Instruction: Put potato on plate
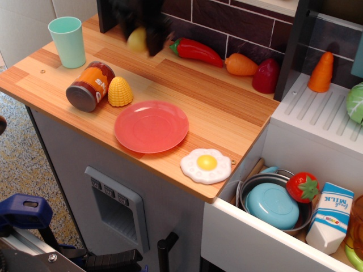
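Note:
The yellowish potato [136, 39] is held between the black fingers of my gripper [142, 38] at the back left of the wooden counter, lifted off the surface. The gripper is blurred by motion and shut on the potato. The coral-red plate [151, 126] lies flat near the counter's front edge, well in front of the gripper and empty.
A mint cup [67, 41], a tipped orange can [89, 86] and yellow corn [119, 92] stand left of the plate. A fried egg [206, 165] lies front right. A red pepper [197, 51], carrot [241, 64] and red piece [266, 75] line the back wall. The open drawer [283, 204] holds dishes.

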